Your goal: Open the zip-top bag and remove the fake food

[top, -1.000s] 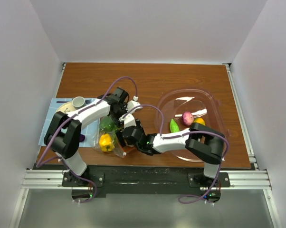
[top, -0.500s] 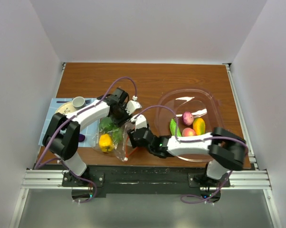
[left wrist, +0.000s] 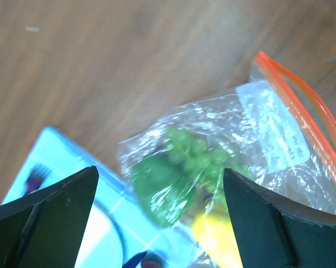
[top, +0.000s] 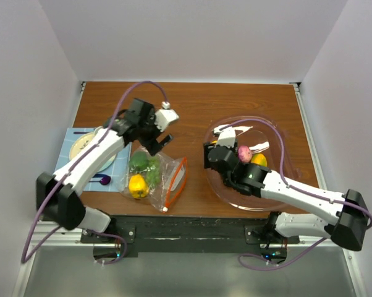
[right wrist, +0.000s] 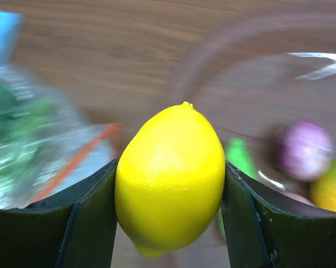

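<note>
- The zip-top bag lies flat on the bench, lower left-centre of the top view, with green grapes and a yellow piece inside.
- The left fingers are spread wide and empty above the bag.
- The right fingers clamp a yellow lemon over the left edge of the clear tub.
- The tub holds a purple onion and an orange fruit; the right arm crosses its lower part.
- A blue mat lies left of the bag.
</note>
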Action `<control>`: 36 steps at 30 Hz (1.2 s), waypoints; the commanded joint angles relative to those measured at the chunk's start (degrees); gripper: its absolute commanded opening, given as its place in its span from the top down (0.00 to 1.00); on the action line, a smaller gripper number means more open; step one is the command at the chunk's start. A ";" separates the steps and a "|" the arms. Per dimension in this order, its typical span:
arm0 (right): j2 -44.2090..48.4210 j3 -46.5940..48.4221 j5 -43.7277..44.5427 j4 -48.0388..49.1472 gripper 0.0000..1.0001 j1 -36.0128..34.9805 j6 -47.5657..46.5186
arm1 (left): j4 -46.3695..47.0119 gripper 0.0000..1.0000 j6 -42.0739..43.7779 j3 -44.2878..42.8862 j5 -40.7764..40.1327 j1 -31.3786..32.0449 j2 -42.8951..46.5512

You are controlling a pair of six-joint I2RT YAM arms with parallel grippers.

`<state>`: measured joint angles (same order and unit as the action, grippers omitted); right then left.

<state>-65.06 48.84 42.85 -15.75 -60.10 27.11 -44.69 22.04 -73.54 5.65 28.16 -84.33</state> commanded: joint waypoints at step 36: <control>-27.91 2.49 -7.78 21.90 0.98 -17.86 -3.91 | 13.75 0.18 8.28 22.73 -1.95 -20.25 7.78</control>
<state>-89.08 51.29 37.08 -0.97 -77.76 23.88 -33.52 28.82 -52.01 4.67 7.68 -76.66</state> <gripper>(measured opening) 0.022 0.826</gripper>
